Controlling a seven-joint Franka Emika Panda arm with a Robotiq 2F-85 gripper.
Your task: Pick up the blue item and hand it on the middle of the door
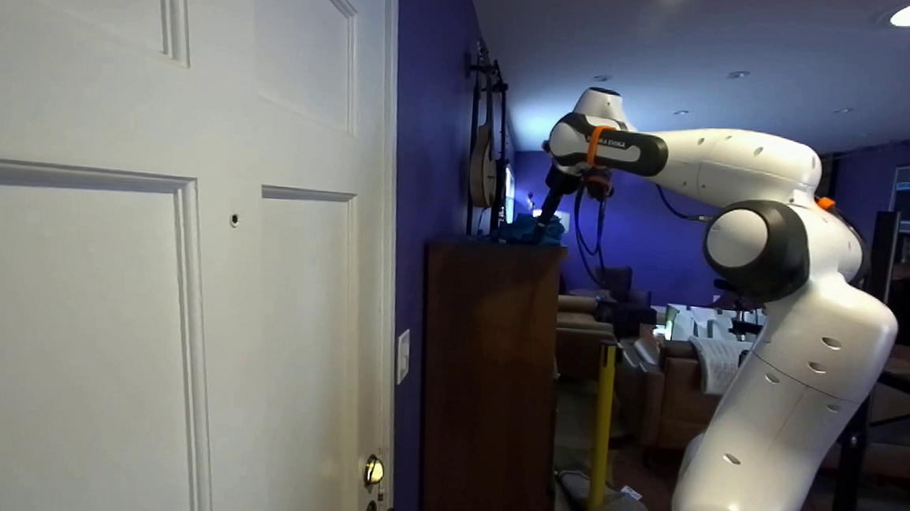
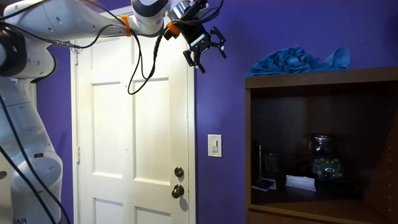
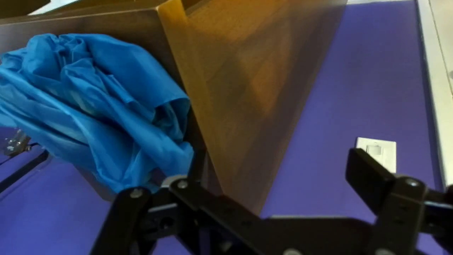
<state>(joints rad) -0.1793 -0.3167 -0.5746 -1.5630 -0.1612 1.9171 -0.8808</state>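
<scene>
1. Black pincer (image 3: 279, 166) stands nearest, its fingers (image 3: 368, 180) spread wide, holding nothing;
2. Blue cloth (image 2: 293, 60) lies in a heap on the brown surface (image 2: 311, 79), apart from the pincer;
3. It should be light and floppy, maybe a bit slippery, and hard to break;
4. Best to pinch a thick fold in the puffy middle.

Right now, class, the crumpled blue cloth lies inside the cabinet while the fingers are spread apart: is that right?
No: the crumpled blue cloth lies on top of the cabinet, not inside it, as both exterior views show. The fingers are spread apart, as stated.
</scene>
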